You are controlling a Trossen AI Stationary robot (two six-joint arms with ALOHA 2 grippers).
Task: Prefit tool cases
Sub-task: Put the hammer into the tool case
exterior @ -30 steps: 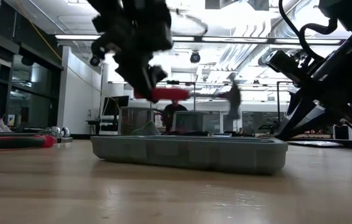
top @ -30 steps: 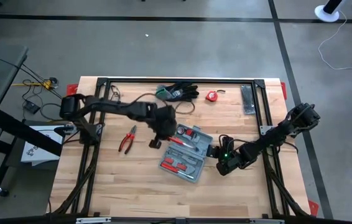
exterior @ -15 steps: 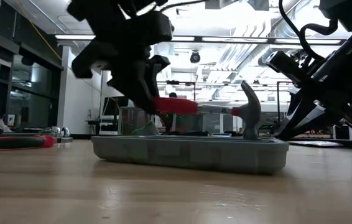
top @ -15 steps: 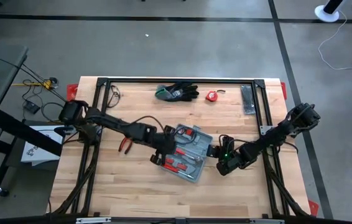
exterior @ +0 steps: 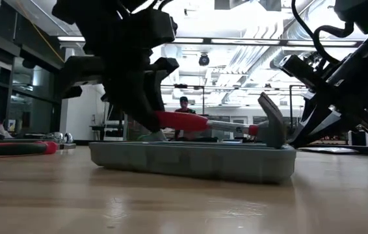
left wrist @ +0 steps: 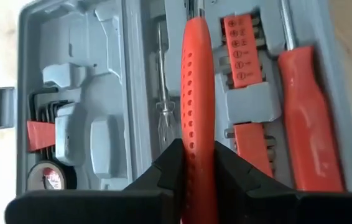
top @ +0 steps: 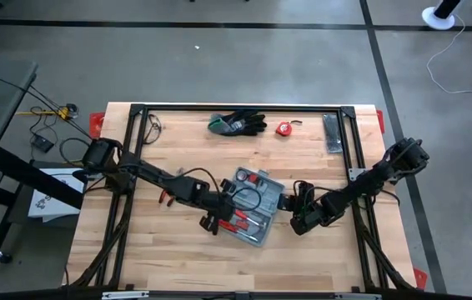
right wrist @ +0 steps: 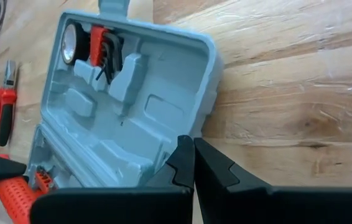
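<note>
Left gripper (left wrist: 198, 177) clamps the hammer's (exterior: 223, 123) red handle, holding it low over the open case (top: 253, 206) at mid-table. Right gripper (right wrist: 193, 163) is fully closed, empty, resting on the wood just beside the case's edge.

To do it well, I'd line the handle up with its long recess, keep the hammer level, lower the head first, then release only once seated.

Low view shows the hammer head near the case rim, but contact is unclear. Left wrist view shows what's inside: screwdriver (left wrist: 306, 124), bit rack (left wrist: 241, 53), hex keys (left wrist: 42, 118). High view shows pliers (top: 167, 197), gloves (top: 238, 123) and tape measure (top: 283, 128) lying apart.
</note>
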